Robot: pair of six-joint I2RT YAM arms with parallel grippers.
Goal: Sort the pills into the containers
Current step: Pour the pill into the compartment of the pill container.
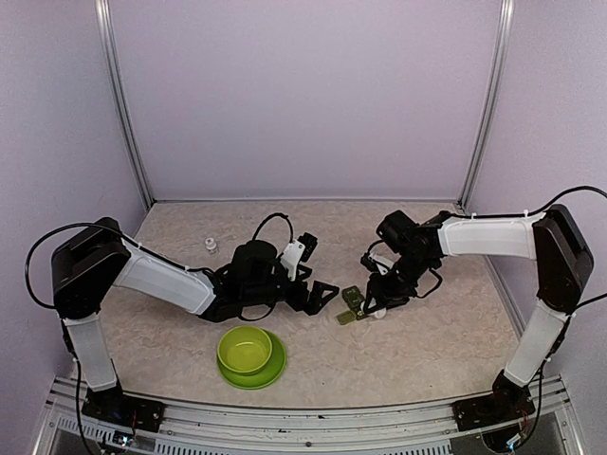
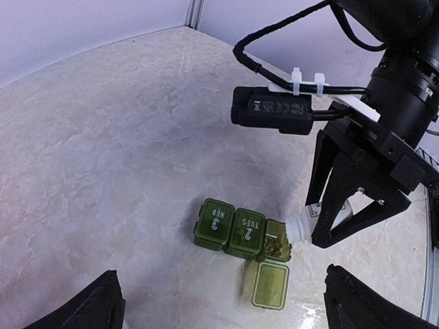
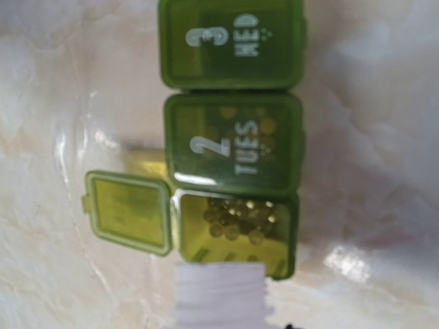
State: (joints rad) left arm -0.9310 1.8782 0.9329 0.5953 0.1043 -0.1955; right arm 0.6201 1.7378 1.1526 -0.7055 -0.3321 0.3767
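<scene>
The dark green pill box lies on the table between the arms. In the left wrist view the pill box has lids "3 WED" and "2 TUES" shut; the third compartment is open with its lid flipped out. In the right wrist view small round pills lie in that open compartment. My right gripper is shut on a white bottle, tipped with its mouth at the open compartment's edge. My left gripper is open and empty, just left of the box.
A lime-green bowl on its plate stands near the front, left of centre. A small white cap lies at the back left. The enclosure's walls close the back and sides.
</scene>
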